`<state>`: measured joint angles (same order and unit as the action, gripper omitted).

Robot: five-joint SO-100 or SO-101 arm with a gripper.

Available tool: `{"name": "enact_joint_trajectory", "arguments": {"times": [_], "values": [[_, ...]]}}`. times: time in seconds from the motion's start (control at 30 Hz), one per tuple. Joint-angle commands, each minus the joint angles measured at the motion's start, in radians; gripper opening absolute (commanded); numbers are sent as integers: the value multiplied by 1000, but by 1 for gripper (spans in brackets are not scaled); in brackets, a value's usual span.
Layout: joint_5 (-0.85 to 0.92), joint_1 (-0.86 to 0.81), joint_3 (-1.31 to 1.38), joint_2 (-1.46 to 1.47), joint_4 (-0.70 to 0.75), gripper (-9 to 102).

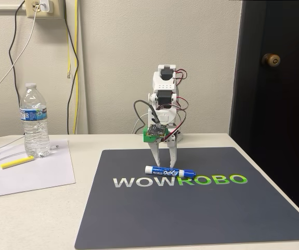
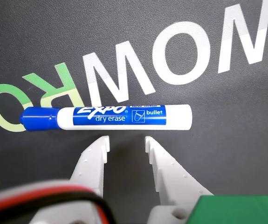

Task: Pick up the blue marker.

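over on the left of the fixed view, a water bottle [image 1: 35, 121] stands upright on a sheet of white paper [image 1: 29, 174], and a yellow highlighter [image 1: 17, 162] lies flat just in front of it. moving across, we reach the dark mat [image 1: 191, 208] with its wowrobo lettering, and here is the blue marker [image 1: 169, 171] lying flat on it, right by the letters, cap end pointing right in this view. directly behind it the white arm [image 1: 165, 99] reaches down, gripper [image 1: 164, 165] tips low at the mat, just behind the barrel. in the wrist view, the blue marker [image 2: 106, 117] lies crosswise, blue cap to the left, and the gripper [image 2: 127, 142] has its two white fingers [image 2: 96, 156] spread apart with nothing between them, tips just short of the barrel, not touching it.
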<state>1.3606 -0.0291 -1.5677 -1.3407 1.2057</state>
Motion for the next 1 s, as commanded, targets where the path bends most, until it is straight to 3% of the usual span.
{"name": "enact_joint_trajectory", "arguments": {"times": [0.0,0.97], "values": [[-18,8,17,-20,-3,18],[-20,-6,20,-97,31,18]]}}
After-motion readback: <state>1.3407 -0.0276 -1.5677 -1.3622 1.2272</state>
